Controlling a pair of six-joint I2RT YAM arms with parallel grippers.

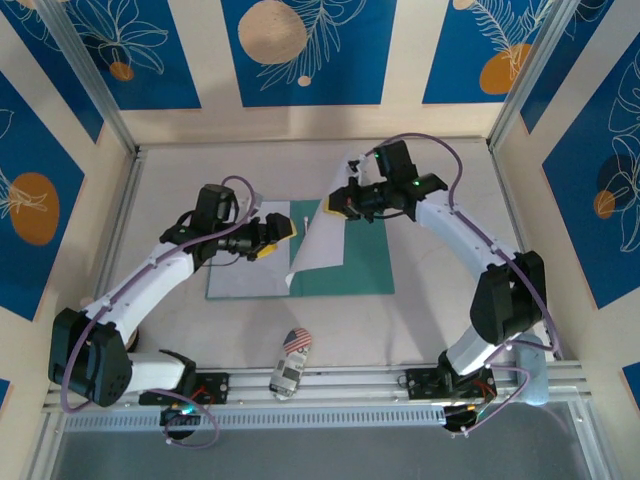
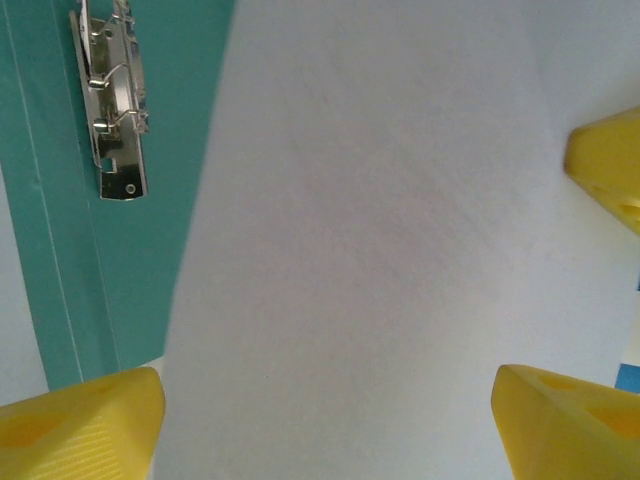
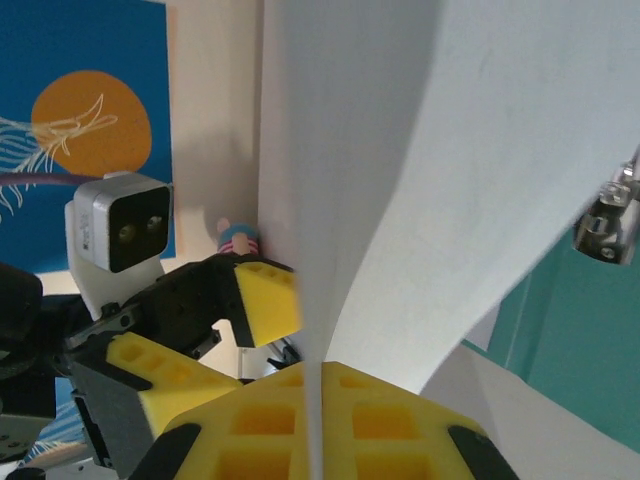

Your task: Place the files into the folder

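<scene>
Out at nine o'clock of the crease, the left gripper [image 1: 277, 238] hovered well above the folder [image 1: 365, 272], and its yellow fingers [image 2: 80, 425] stood wide apart, holding nothing. The folder lay open and flat in the middle of the table [image 1: 440, 310], with its metal clip [image 2: 112, 105] bare on the teal.

Across the crease rose one white sheet [image 1: 318, 245], its top edge up at twelve o'clock. There the right gripper [image 1: 342, 203] was pinched shut on it, and the wrist view had the paper running straight into the seam between the pads.

My call for the step was to bring that sheet down slowly and let it settle square inside the folder's edges. The free gripper could pin the low edge at six o'clock so the paper did not slide or buckle. The clip looked like the snag to avoid. I'd have let go only once the sheet lay flat.

The hard parts were these. The sheet's lower corner was in plain view, but I could not tell whether it touched the folder. The second sheet I could not pick out for certain; the pale nine o'clock leaf might have been it. A toy car [image 1: 292, 358] sat well apart at six o'clock.
</scene>
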